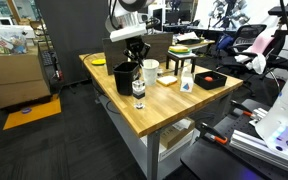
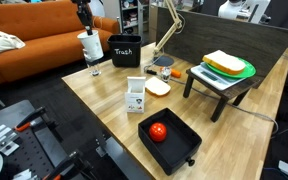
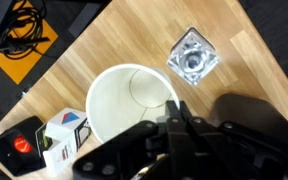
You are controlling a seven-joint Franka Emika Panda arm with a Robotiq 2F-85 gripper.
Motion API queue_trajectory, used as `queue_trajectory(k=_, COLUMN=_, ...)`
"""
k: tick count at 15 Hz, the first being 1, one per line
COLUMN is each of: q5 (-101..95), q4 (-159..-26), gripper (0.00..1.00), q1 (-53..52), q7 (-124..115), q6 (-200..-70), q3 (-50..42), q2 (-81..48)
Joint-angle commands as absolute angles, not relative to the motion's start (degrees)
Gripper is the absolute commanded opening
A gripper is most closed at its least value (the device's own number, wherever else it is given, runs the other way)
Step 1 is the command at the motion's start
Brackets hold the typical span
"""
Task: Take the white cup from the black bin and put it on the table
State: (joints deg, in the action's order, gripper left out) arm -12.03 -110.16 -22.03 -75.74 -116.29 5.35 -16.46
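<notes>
The gripper point(image 3: 174, 108) points straight down from the upright arm point(image 1: 130, 20), its fingers pinched onto the rim of the white cup point(image 3: 124, 105). The cup is outside the black bin point(image 2: 125, 50), just beside it, over the table point(image 2: 102, 102) near a glass jar point(image 3: 192, 62).

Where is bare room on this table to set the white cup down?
Free: the wood strip between the glass jar, the white container and the table edge. Crowded: around the black bin and the white cup.
</notes>
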Motion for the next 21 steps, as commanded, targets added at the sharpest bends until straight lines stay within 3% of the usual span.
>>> queue_trajectory(k=1, q5=-7.77, q4=-117.84, gripper=0.01, q1=-19.02, q7=-78.3, q6=-122.74, q3=6.32, q2=-14.6)
queue_trajectory(k=8, q5=-1.75, q4=-125.54, gripper=0.01, q1=-16.61, q7=-78.0, q6=-134.87, q3=6.06, q2=-16.81)
queue_trajectory(k=10, q5=-1.07, q4=-126.58, gripper=0.29, q1=-16.24, q7=-77.54, q6=-135.98, q3=5.89, q2=-17.03)
queue_trajectory(k=14, q5=-0.44, q4=-128.47, gripper=0.55, q1=-15.25, q7=-76.54, q6=-133.92, q3=5.79, q2=-14.83)
queue_trajectory(k=15, q5=-2.48, q4=-126.74, gripper=0.38, q1=-16.07, q7=-78.08, q6=-133.89, q3=5.37, q2=-17.09)
queue_trajectory(k=18, q5=-2.06, q4=-127.2, gripper=0.55, q1=-15.77, q7=-77.98, q6=-133.86, q3=5.45, q2=-16.12)
queue_trajectory(k=21, q5=-2.0, q4=-127.43, gripper=0.55, q1=-15.77, q7=-77.98, q6=-133.86, q3=5.49, q2=-16.06)
